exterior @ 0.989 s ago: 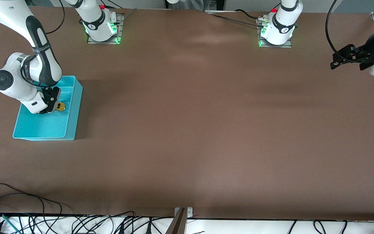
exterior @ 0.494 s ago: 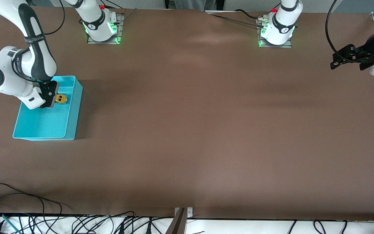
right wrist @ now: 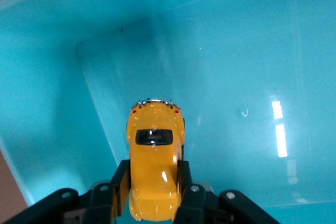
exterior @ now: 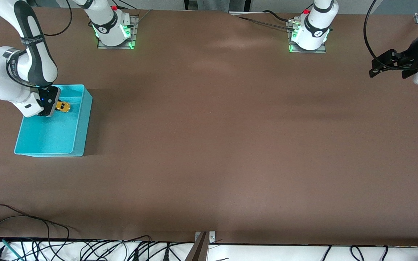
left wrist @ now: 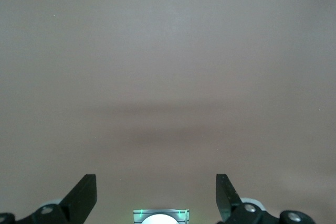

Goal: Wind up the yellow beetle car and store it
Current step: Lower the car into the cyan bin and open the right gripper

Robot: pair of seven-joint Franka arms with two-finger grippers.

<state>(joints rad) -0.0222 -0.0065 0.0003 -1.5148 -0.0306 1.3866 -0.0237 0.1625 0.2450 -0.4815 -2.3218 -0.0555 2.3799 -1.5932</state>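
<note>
— So, where is the yellow beetle car point(right wrist: 154, 161) at this moment?

— It is between the two fingers of the right gripper point(right wrist: 152, 182), which are closed on its sides. In the right wrist view one black finger point(right wrist: 122, 182) presses each flank, and the rounded end with the dark window sticks out past the fingertips.

— And is it on the table?

— No. The car is held in the air over the turquoise bin point(exterior: 80, 119), above the part of the bin that lies farther from the front camera. In the front view the car point(exterior: 63, 106) shows just beside the black gripper point(exterior: 51, 105), toward the left arm's end of the table.

— Does it touch the bin?

— I cannot tell this for sure; the wrist view shows the bin floor point(right wrist: 236, 103) under it, with light reflections.

— What about the other arm?

— The left gripper point(exterior: 385, 67) waits at its own end of the table, well apart from the bin. Its fingers point(left wrist: 84, 195) stand wide apart, with only the brown table point(left wrist: 168, 66) below them.
</note>
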